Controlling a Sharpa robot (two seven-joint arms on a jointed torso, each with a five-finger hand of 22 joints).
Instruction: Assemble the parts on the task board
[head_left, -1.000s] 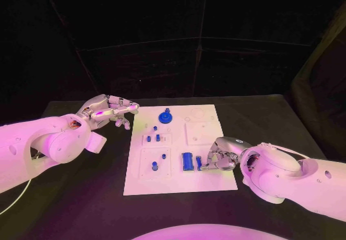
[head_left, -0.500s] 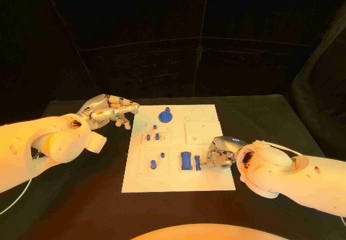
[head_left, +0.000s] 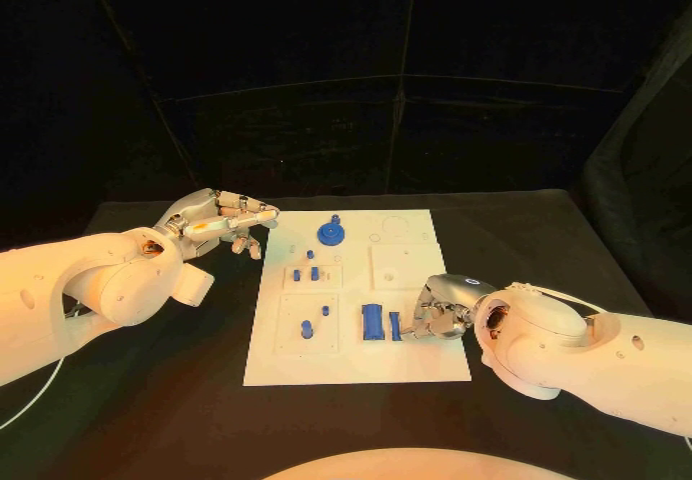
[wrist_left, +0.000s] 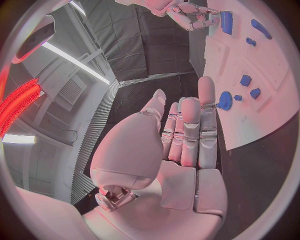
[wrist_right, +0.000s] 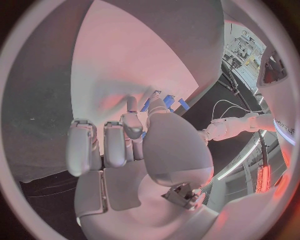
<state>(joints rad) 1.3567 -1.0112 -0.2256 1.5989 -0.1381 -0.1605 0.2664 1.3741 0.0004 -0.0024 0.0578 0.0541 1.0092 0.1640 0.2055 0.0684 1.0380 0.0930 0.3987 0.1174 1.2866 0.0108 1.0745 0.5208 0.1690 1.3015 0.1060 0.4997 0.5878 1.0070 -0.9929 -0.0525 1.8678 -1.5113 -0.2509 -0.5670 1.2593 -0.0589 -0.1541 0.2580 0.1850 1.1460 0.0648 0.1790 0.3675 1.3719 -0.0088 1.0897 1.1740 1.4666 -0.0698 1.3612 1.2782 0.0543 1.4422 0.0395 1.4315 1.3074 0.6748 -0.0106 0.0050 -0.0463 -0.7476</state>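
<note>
Right of centre on the board, the right hand curls beside two blue bars; whether it grips one, I cannot tell. They look light, stiff, slippery: pinch the long sides. Left hand holds nothing, fingers loosely bent.

From the left wrist camera I see my left hand with its fingers lying straight and close together, the thumb alongside, nothing in them. Past the fingertips lies the white task board on the black surface. A round blue gear-like part sits on the board and only looks close to the tip of the longest finger; they do not touch. Further along the board I see two small blue pegs, another small pair, an elongated blue piece and a blue block. My right hand rests at that block, fingers curled against it.
</note>
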